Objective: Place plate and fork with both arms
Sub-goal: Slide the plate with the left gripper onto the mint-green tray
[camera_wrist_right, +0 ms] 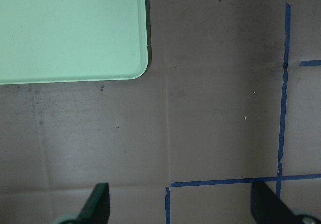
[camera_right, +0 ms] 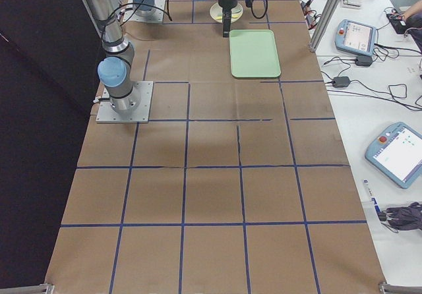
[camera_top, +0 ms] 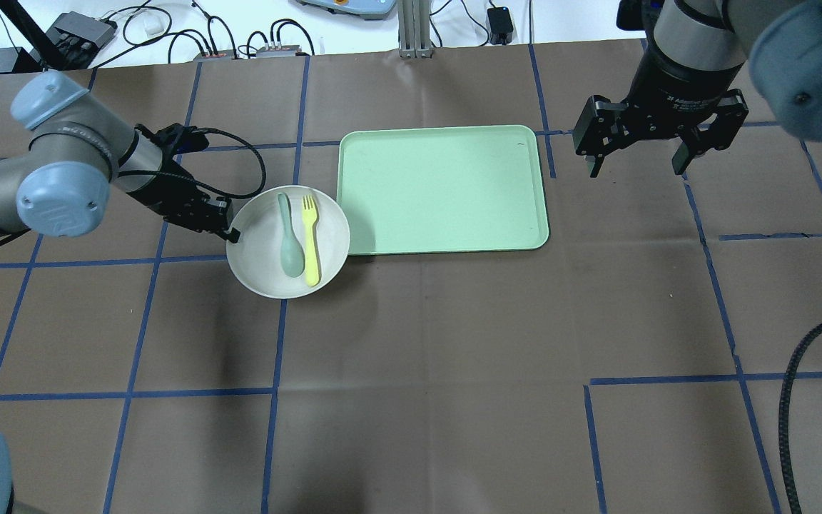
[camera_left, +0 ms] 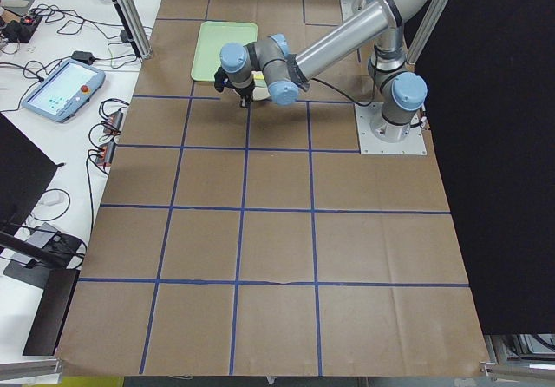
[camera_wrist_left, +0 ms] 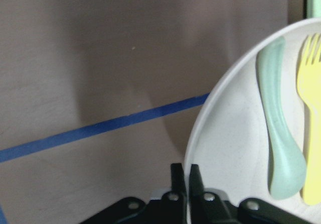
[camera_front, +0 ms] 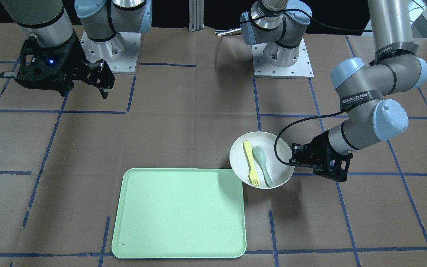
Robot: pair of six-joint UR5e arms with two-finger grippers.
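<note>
The left gripper's jaws are pinched tight on the rim of the plate. The right gripper's jaws stand wide apart, holding nothing, above the table. In the overhead view, the nearest part of the table is a broad stretch of brown paper crossed by blue tape lines, creased in places. Farther in and to the robot's left is the plate, with the fork lying in it, tines pointing away from the robot. A grey-green spoon lies just beside the fork on its left. The plate's right edge overlaps the near left corner of the mint-green tray; whether they touch cannot be told. The tray's flat face lies open between the two grippers, and the right gripper hangs just off its far right corner. Past the table's far edge an aluminium post stands, with cables and small boxes on a white bench.
</note>
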